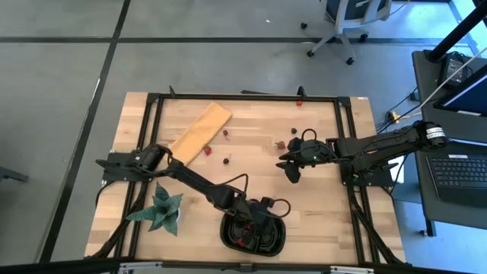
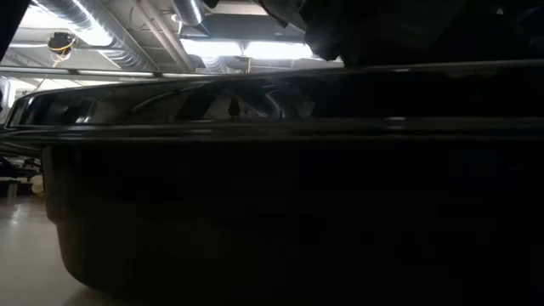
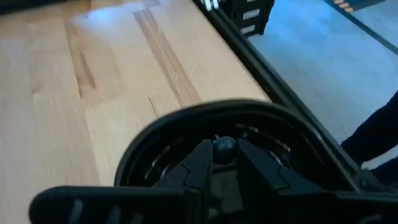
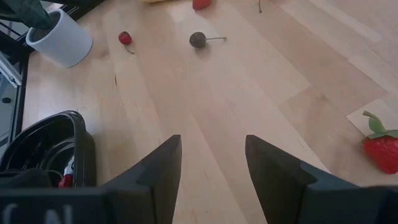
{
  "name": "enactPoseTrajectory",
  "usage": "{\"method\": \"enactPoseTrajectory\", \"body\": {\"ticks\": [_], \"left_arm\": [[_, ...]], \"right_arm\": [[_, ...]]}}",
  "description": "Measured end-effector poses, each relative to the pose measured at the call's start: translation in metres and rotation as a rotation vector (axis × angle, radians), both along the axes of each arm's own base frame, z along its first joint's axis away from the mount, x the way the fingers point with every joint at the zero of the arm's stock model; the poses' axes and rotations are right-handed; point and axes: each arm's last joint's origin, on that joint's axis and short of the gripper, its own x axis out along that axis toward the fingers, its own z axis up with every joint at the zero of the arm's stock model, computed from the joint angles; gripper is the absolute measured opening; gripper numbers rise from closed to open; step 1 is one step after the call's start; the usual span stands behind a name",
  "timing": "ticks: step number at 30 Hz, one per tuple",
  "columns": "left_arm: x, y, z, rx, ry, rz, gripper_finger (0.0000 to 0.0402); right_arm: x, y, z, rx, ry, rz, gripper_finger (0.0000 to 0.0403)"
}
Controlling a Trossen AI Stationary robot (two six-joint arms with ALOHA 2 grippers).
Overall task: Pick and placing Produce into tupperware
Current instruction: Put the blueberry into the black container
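The tupperware point(image 1: 253, 234) sits directly under the left gripper point(image 3: 224, 163), whose fingers are pinched on a small dark berry point(image 3: 224, 147) right over the tray's inside. It looks like the drop, and to do it well the fingers should open only while the berry hangs inside the rim, low enough not to bounce out. Across the tabletop point(image 1: 319, 205), the right gripper point(image 4: 211, 165) hovers with its fingers parted and nothing between them. A strawberry point(image 4: 380, 151) lies just beside it, a dark cherry point(image 4: 198, 40) farther ahead. For its next pick, straddle the fruit squarely.
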Motion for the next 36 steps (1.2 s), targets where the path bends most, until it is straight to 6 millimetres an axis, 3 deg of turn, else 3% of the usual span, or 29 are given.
{"method": "enactPoseTrajectory", "body": {"ticks": [8, 36], "left_arm": [[-0.0055, 0.0082, -0.0096, 0.068, 0.113, 0.038, 0.0055], [-0.0059, 0.0091, -0.0104, 0.078, 0.121, 0.039, 0.0055]], "right_arm": [[0.0, 0.0, 0.0, -0.002, 0.001, 0.001, 0.0181], [0.0, 0.0, 0.0, 0.002, 0.0, -0.002, 0.0181]]}}
